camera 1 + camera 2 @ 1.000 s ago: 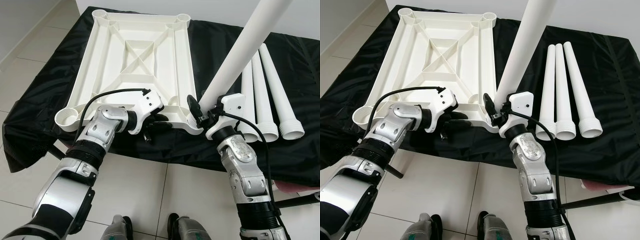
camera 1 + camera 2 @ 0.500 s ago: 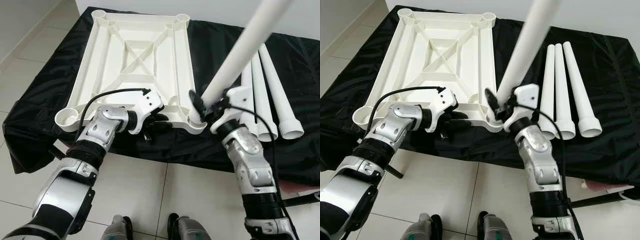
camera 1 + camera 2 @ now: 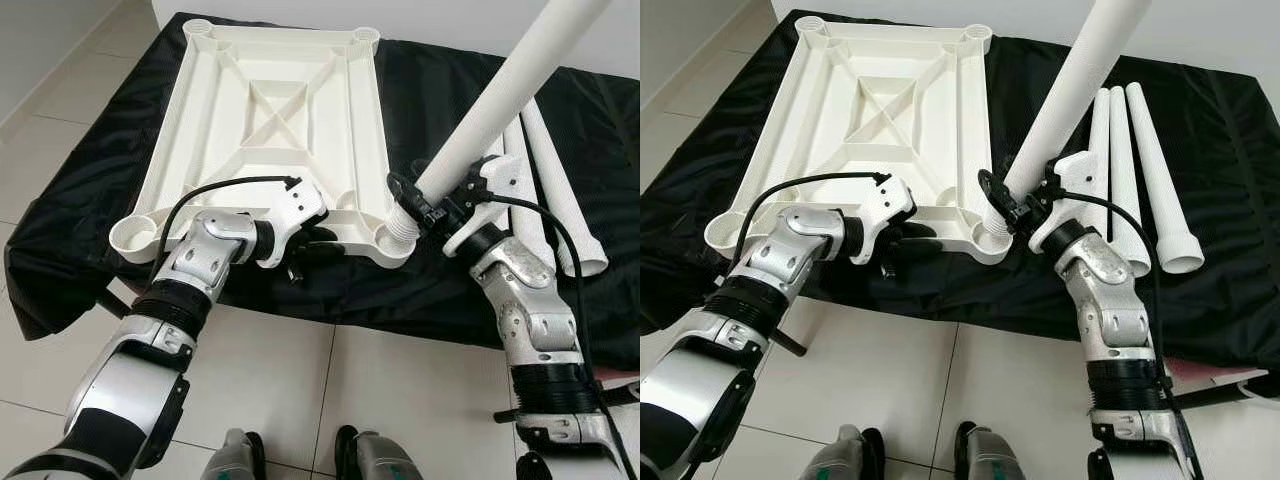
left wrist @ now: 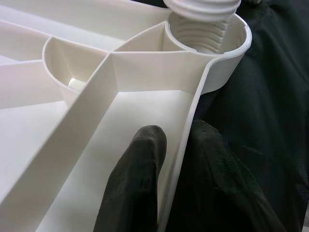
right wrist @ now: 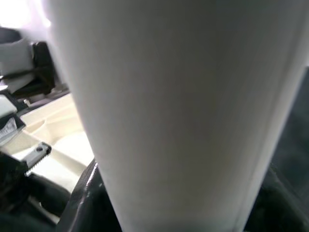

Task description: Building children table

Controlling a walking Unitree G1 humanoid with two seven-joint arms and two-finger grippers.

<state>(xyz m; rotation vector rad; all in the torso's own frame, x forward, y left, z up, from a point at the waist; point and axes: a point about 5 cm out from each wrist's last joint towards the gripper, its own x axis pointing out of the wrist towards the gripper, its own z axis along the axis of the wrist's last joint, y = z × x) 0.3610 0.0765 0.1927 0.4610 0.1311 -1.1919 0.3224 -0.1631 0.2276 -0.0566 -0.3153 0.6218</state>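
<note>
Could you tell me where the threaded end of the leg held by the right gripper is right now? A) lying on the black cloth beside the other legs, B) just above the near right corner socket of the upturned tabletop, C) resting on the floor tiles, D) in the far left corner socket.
B: the right gripper holds the leg tilted, its threaded end just above the near right corner socket of the upturned tabletop, whose near rim the left gripper pinches.

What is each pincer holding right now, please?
Left pincer: shut on the tabletop rim.
Right pincer: shut on a leg, its threaded end just above the corner socket.
</note>
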